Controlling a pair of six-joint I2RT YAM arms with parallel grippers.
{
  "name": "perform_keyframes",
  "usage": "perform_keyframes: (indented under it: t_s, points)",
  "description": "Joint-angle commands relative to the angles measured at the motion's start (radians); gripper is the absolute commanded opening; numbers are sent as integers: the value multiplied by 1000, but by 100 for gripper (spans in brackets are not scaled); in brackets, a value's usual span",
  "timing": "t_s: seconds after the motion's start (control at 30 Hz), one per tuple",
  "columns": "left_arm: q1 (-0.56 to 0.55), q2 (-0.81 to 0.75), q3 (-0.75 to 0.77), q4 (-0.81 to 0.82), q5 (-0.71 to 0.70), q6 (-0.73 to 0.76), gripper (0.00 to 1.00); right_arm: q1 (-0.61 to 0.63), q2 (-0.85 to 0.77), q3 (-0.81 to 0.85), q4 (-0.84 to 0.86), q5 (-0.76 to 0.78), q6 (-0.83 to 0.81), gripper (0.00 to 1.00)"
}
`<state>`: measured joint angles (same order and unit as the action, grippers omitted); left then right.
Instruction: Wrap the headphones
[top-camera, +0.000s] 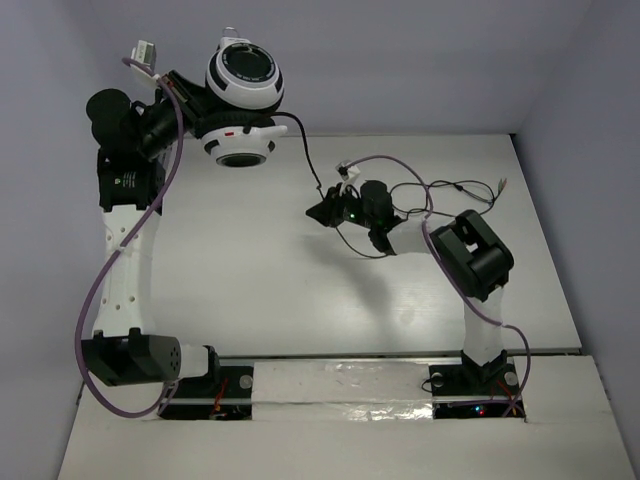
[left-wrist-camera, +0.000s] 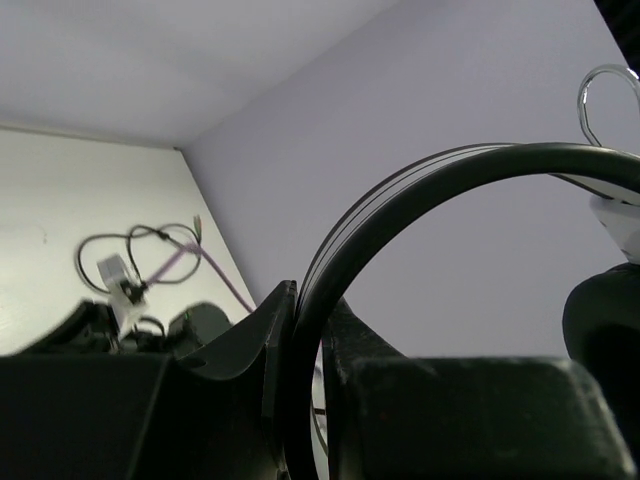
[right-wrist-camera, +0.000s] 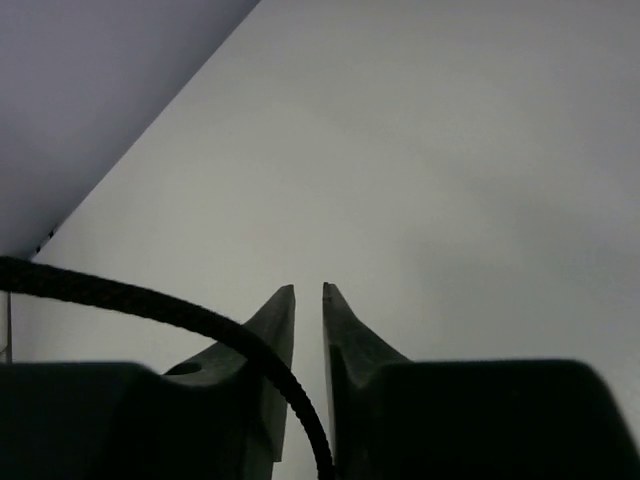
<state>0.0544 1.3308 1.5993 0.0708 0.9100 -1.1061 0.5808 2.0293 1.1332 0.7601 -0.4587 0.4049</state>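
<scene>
The white headphones (top-camera: 245, 100) with black-ringed earcups are lifted off the table at the far left. My left gripper (top-camera: 192, 98) is shut on the headband, which arcs out of the jaws in the left wrist view (left-wrist-camera: 400, 190); my left gripper (left-wrist-camera: 310, 335) clamps it. The thin black cable (top-camera: 308, 160) runs from the headset down to my right gripper (top-camera: 320, 211) at mid-table. In the right wrist view the cable (right-wrist-camera: 200, 315) crosses the left finger and drops between the nearly closed jaws of my right gripper (right-wrist-camera: 309, 292).
The rest of the black cable lies in loose loops (top-camera: 450, 188) on the table behind the right arm. A purple robot cable (top-camera: 385, 162) arcs over the right wrist, another (top-camera: 140, 230) along the left arm. Walls close the back and the sides.
</scene>
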Motion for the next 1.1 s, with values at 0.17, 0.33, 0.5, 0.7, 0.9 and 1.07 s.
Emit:
perform_keyframes:
  t_s: [0.17,0.33,0.5,0.7,0.9,1.07]
  points:
    - [15,-41,-157,146,-365,-100,0,106,-101,-104,-88,84,103,11]
    - [15,-70,-399,152,-662,-60,0,163,-164,-27,-411,230,80,0]
    - [-28,-145,-593,170,-929,-11,0,214,-214,8,-658,327,78,0]
    - [-39,-209,-682,161,-1112,20,0,289,-248,-1,-925,448,32,0]
    - [-65,-245,-693,161,-1206,17,0,402,-248,25,-1156,597,-15,0]
    - [-188,-214,-680,141,-1378,75,0,569,-249,204,-1297,597,-83,0]
